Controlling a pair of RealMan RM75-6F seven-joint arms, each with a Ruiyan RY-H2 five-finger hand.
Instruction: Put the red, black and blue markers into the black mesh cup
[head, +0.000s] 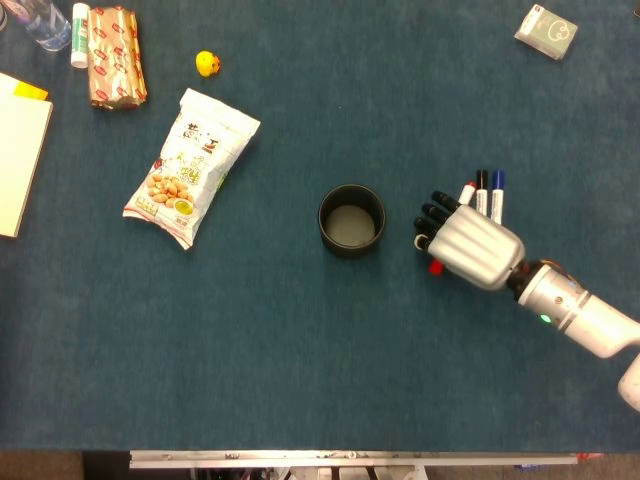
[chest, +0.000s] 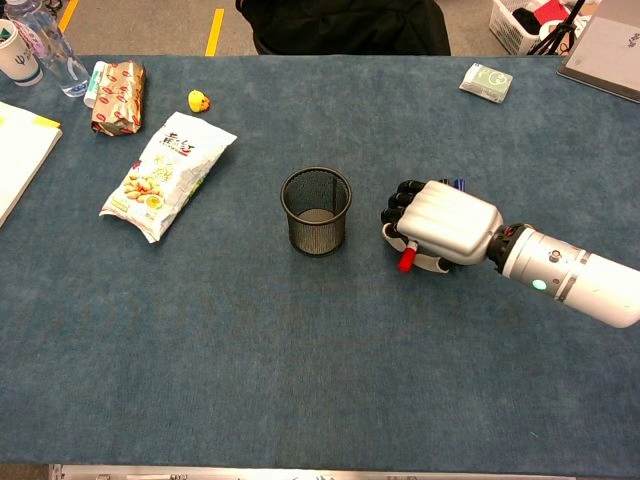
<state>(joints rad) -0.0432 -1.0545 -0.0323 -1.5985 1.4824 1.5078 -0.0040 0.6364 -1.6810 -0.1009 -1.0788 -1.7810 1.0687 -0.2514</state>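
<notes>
**Right hand closed over the red marker, beside the mesh cup**

The right hand (head: 468, 243) lies low over the blue table (head: 300, 360), palm down, with its dark fingers curled around the red marker (head: 436, 267). The marker is pinched under the hand, so most of its body is hidden. In the head view its red cap comes out at the near edge of the fingers, and a white end (head: 467, 190) shows at the far side of the hand, tilted toward the other two markers. In the chest view only the red end (chest: 405, 263) is visible, below the fingers; the white end is covered by the silver back of the hand (chest: 440, 222).

The black marker (head: 481, 190) and the blue marker (head: 497, 193) lie side by side on the table just beyond the hand. The head view shows both clearly. In the chest view the hand hides them almost fully; only their small black and blue tips appear over its far edge.

The black mesh cup (head: 351, 220) stands upright to the left of the fingertips, near but apart. The chest view shows its mesh wall (chest: 316, 215); the head view looks into its opening.

The left hand appears in neither view.
</notes>
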